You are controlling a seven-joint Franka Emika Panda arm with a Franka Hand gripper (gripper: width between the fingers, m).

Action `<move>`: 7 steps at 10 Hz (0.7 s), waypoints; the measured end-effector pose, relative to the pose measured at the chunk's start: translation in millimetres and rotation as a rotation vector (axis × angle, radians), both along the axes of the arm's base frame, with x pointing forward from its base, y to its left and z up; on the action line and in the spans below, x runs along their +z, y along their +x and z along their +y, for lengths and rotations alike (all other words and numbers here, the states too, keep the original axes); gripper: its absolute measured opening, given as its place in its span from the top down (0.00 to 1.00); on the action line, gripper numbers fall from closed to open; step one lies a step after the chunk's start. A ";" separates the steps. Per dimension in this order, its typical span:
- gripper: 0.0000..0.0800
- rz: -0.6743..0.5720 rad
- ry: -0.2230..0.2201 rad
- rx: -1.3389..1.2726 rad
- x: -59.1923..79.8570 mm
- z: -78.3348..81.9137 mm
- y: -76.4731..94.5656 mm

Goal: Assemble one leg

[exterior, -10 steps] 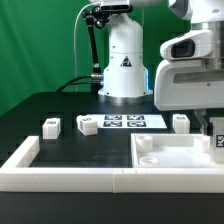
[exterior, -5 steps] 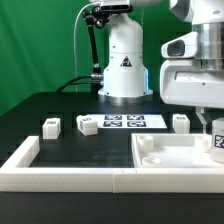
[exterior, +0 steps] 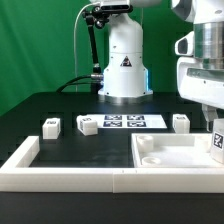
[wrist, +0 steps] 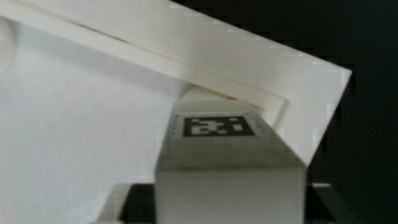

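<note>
My gripper (exterior: 214, 128) is at the exterior view's right edge, shut on a white leg (exterior: 217, 145) with a black-and-white tag. It holds the leg upright over the near right corner of the large white panel (exterior: 170, 152). In the wrist view the leg (wrist: 222, 165) fills the gap between my dark fingers (wrist: 141, 201), tag end pointing at the panel's corner (wrist: 267, 75). My gripper (wrist: 228, 208) is partly cut off by the frame. Three more legs (exterior: 50, 126) (exterior: 87, 126) (exterior: 180, 122) lie on the black table.
The marker board (exterior: 125, 122) lies behind the panel, between the loose legs. A white L-shaped rail (exterior: 30, 158) runs along the table's front and left. The robot base (exterior: 124, 60) stands at the back.
My gripper and the held leg have turned in place over the panel's near right corner. The loose legs have not moved.
</note>
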State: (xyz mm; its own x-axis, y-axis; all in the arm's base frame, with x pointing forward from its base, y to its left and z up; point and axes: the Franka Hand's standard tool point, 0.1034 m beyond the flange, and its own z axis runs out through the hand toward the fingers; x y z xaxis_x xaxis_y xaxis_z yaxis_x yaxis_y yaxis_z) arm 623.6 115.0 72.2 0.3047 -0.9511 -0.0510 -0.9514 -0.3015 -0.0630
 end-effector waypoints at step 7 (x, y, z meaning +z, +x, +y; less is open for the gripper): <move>0.20 -0.010 0.000 0.161 -1.7 0.9 -0.6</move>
